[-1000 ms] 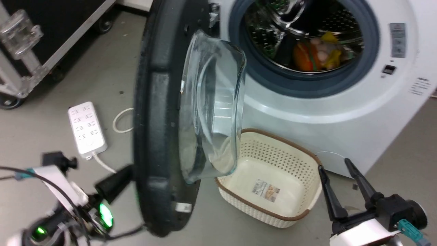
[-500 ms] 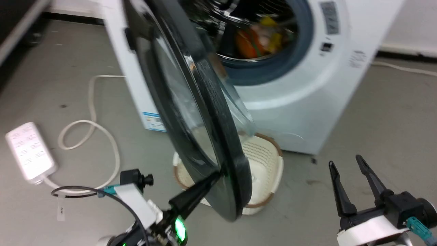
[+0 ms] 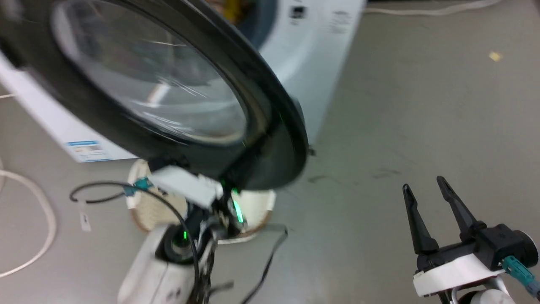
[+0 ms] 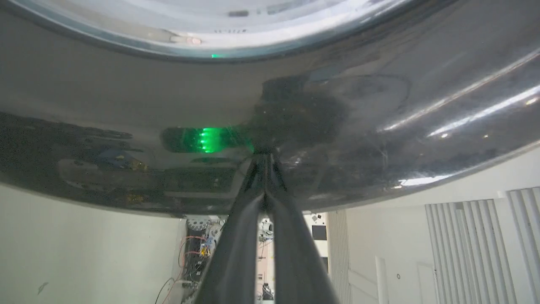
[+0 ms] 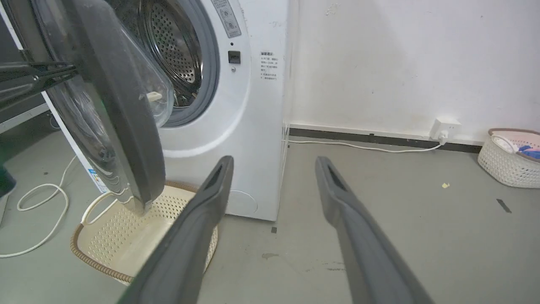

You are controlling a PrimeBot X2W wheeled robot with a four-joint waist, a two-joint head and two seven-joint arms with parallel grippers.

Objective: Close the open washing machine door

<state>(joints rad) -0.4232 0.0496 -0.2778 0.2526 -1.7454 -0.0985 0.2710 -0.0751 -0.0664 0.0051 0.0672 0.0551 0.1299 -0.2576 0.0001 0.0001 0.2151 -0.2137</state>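
The washing machine door [image 3: 270, 139] is a big glossy black ring around a clear window, half open, with its outer face toward the head camera. My left gripper [image 3: 241, 171] is shut, with nothing between its fingers. Its tips [image 4: 265, 157] press against the door's black lower rim [image 4: 126, 109]. In the right wrist view the door [image 5: 122, 109] stands edge-on in front of the drum opening [image 5: 181, 55]. My right gripper [image 3: 423, 182] is open over the floor to the right, well away from the door, with its fingers spread [image 5: 274, 159].
The white washing machine [image 3: 312, 63] stands behind the door. A cream basket [image 5: 126, 236] sits on the floor under the door's lower edge. A white cable [image 3: 38, 211] loops at the left. Another basket [image 5: 510, 158] stands by the far wall.
The head camera has swung right and down. The door has swung from edge-on toward the machine, with my left gripper pushing on its outer face. The right gripper stays open.
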